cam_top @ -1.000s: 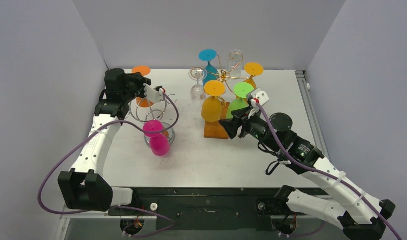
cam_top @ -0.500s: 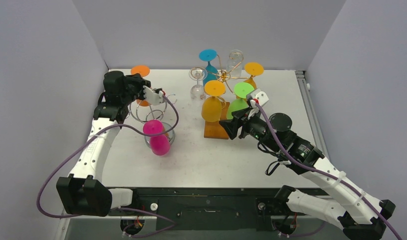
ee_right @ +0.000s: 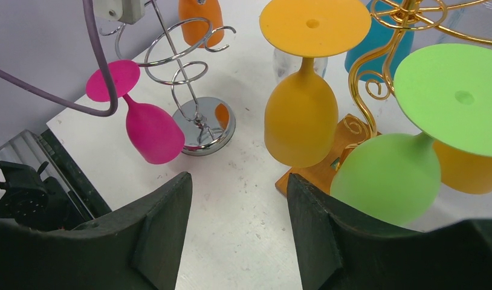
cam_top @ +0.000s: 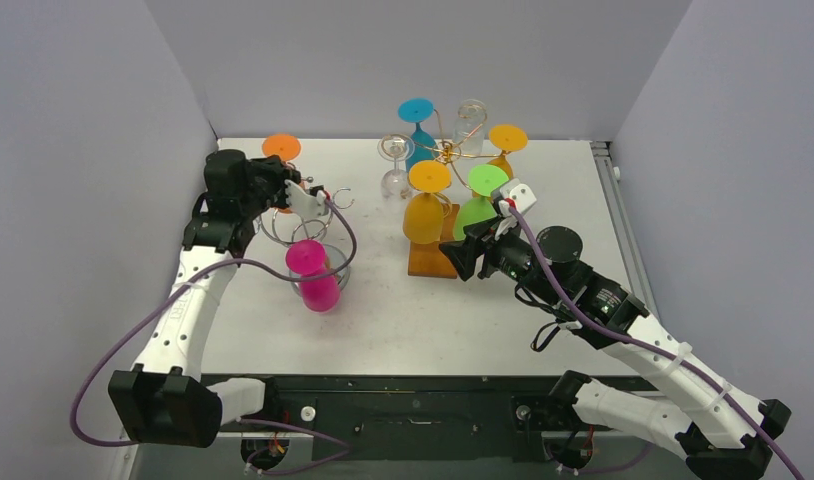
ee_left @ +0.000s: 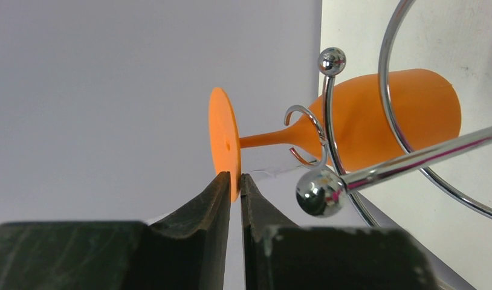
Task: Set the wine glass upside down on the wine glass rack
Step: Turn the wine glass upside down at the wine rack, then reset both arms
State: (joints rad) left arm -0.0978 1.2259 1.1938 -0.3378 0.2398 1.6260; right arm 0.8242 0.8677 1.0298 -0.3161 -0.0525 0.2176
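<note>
An orange wine glass (ee_left: 388,118) hangs tilted and upside down among the arms of the chrome wire rack (ee_left: 413,160), its stem passing through a small chrome hook. My left gripper (ee_left: 234,178) is shut on the rim of its flat orange foot (cam_top: 281,147). From above, the left gripper (cam_top: 280,168) hides most of the bowl. A pink glass (cam_top: 315,275) hangs upside down on the same rack (cam_top: 313,215). My right gripper (ee_right: 237,181) stands open over bare table with nothing between its fingers, just in front of the gold rack.
A gold rack (cam_top: 448,150) on a wooden base (cam_top: 430,262) holds several upside-down glasses, among them a yellow one (ee_right: 301,118) and a green one (ee_right: 388,178) close to my right fingers. A clear glass (cam_top: 394,168) hangs upside down on it. Walls close in at the left and back.
My left gripper has shifted slightly nearer with the orange glass's foot in it. The right arm has not moved.
</note>
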